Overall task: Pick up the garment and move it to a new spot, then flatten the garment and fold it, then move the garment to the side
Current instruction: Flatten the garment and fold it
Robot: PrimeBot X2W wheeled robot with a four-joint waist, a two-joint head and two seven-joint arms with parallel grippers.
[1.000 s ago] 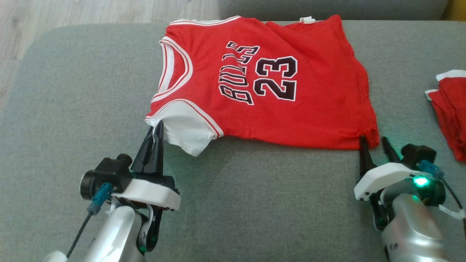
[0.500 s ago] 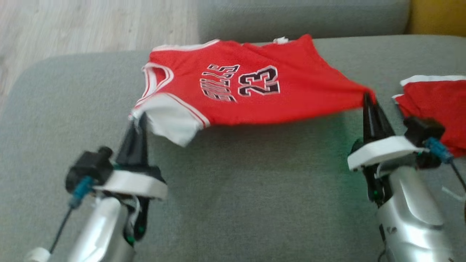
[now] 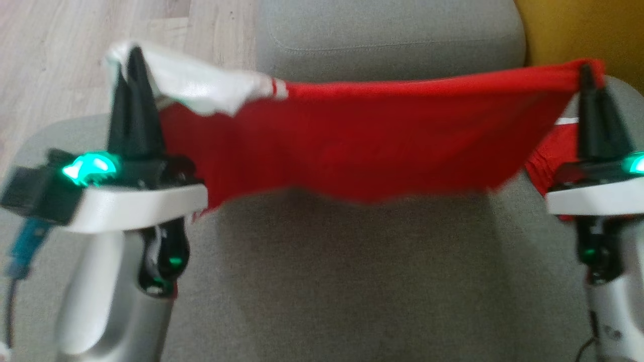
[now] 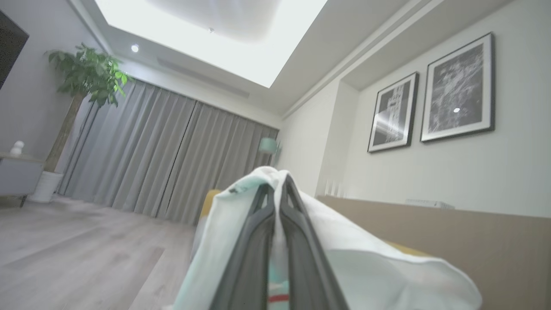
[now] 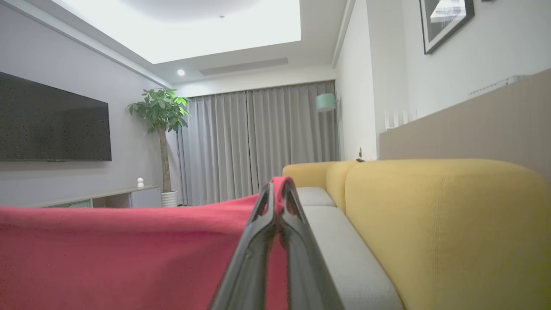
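Head view: both arms raised, left gripper (image 3: 132, 59) and right gripper (image 3: 585, 73) pinching garment (image 3: 362, 146).

Garment (image 3: 362, 146) between left hand (image 3: 132, 54) and right hand (image 3: 584, 70), above sofa (image 3: 352, 281)

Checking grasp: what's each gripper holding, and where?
Both hold the red garment: left gripper pinches its white end, right gripper its red corner.

Red garment (image 3: 362, 146), white sleeve; grey sofa (image 3: 352, 281)
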